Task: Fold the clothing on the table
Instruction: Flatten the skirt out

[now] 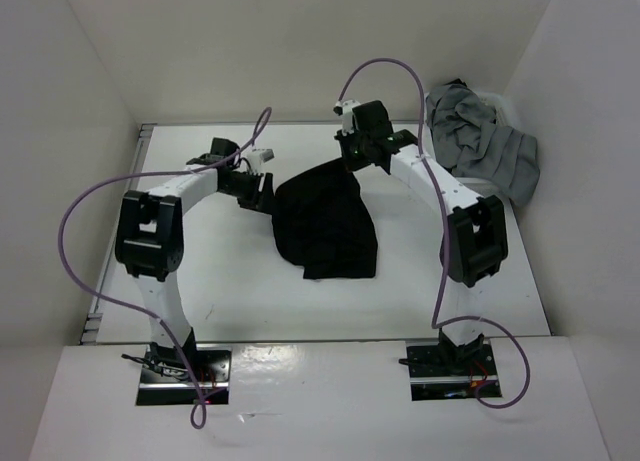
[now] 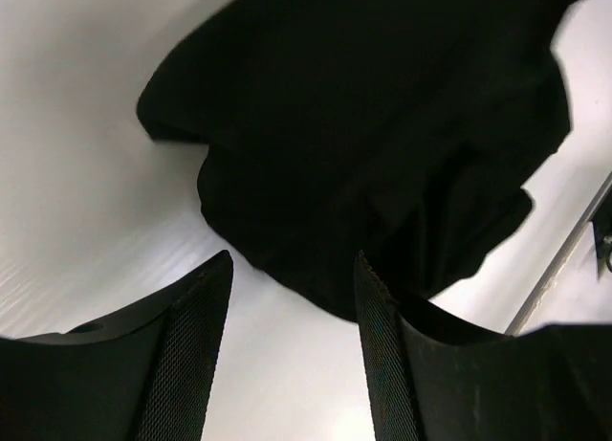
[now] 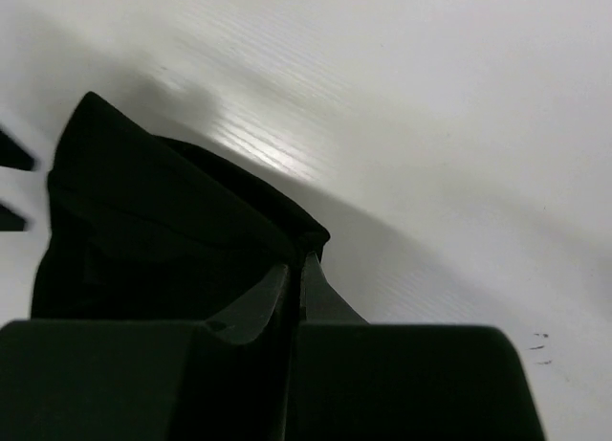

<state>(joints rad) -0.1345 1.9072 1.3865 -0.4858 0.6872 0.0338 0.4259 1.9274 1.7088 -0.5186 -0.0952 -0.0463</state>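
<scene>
Pinching clothing (image 3: 143, 231), right tool (image 3: 296, 269); left tool (image 2: 293, 269) gaping.

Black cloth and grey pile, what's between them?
In the top view, the right arm reaches over bare table between the clothing and grey garments.

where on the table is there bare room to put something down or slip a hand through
Bare table runs in a strip between the black garment and the arm bases, plus a narrower patch between the garment and the right arm. Crowded: the middle, where the left gripper and right gripper flank the garment, and the far right corner under grey clothes.
</scene>
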